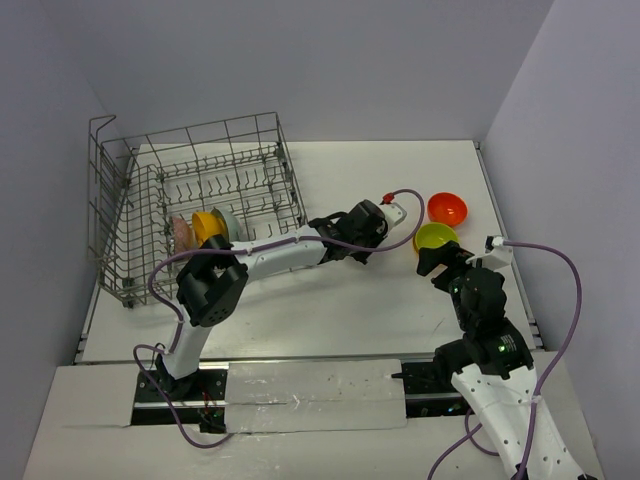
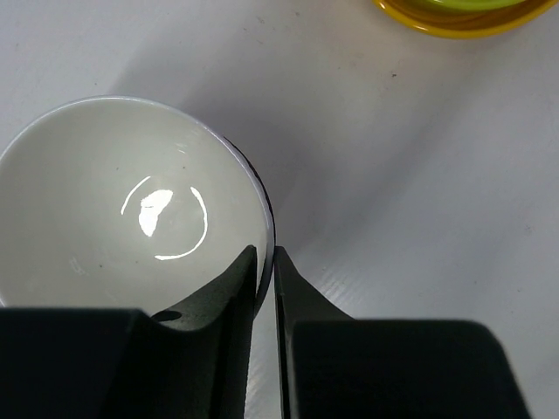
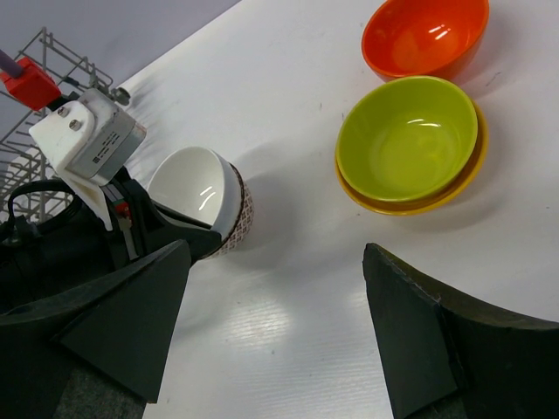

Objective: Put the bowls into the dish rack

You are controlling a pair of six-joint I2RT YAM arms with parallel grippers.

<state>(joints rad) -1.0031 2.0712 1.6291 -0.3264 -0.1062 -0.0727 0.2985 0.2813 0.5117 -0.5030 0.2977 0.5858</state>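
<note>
Far to the left of the left pincer (image 2: 265, 259) stands the dish rack (image 1: 292, 192). Its near right wall rises beside the arm's forearm. Three bowls stand on edge among the tines at the front: a pinkish bowl (image 1: 183, 232), an orange bowl (image 1: 208, 226) and a pale green bowl (image 1: 229, 221). The rows behind them look free.

The left pincer is clamped on the rim of the white bowl (image 2: 131, 201), with one finger (image 2: 234, 292) inside and the other outside against the patterned wall. The pictures do not show whether the bowl rests on the table (image 1: 330, 310) or hangs just off it. Bare table lies in front of this pincer and along the way back to the rack.

To the right of the left pincer, across a strip of bare table, sits a lime green bowl (image 3: 406, 140). It is nested in a yellow bowl (image 3: 478, 161) whose rim shows around it. The yellow rim also reaches the top edge of the left wrist view, near the held bowl but apart from it.

The right pincer (image 3: 278, 253) hangs with its fingers spread wide and nothing between them. The nested pair lies just ahead of it and to its right, and the white bowl is ahead to its left. Beyond the pair, almost touching it, is an orange-red bowl (image 3: 425, 37). That bowl is near the table's right edge, where the side wall (image 1: 570, 150) closes in.
</note>
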